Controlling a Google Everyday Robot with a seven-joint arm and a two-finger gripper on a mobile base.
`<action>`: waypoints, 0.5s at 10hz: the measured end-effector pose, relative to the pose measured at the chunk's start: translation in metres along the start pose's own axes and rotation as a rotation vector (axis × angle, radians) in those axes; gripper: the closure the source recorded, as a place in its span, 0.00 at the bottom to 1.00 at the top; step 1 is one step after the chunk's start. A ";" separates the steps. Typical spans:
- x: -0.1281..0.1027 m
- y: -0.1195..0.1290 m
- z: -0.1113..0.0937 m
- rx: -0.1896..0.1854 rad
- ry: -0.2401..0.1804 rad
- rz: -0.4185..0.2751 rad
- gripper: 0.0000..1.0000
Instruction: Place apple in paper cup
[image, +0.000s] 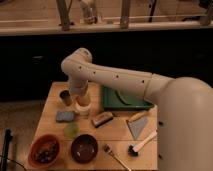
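Figure: mid-task view of the table (117, 131) with my arm reaching over it from 3 o'clock. My gripper (81, 98) hangs directly above the paper cup (84, 109), which stands near the table's centre-left. Orange shows at the cup's mouth, which I read as the apple (82, 101), either at the rim or just inside; I cannot tell whether it already rests in the cup or is held by the gripper. I cannot tell how the fingers stand, as the wrist hides them.

Surroundings: a darker cup (65, 96) at 10 o'clock of the paper cup, a blue sponge (65, 116) at 8 o'clock, a green tray (123, 99) at 3 o'clock, a small green cup (72, 130) and two bowls nearer the front edge.

Progress, as I judge it: the gripper is over the cup, but I cannot tell whether the grasp is done or still to come. Left to do: unless the apple is already in the paper cup, grasp it if it is not yet held, then place it there without tipping the cup.
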 end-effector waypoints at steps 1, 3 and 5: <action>0.002 0.000 0.000 -0.002 0.004 -0.001 0.42; 0.003 -0.001 0.001 -0.010 0.005 -0.005 0.24; 0.004 -0.003 0.001 -0.014 0.007 -0.010 0.20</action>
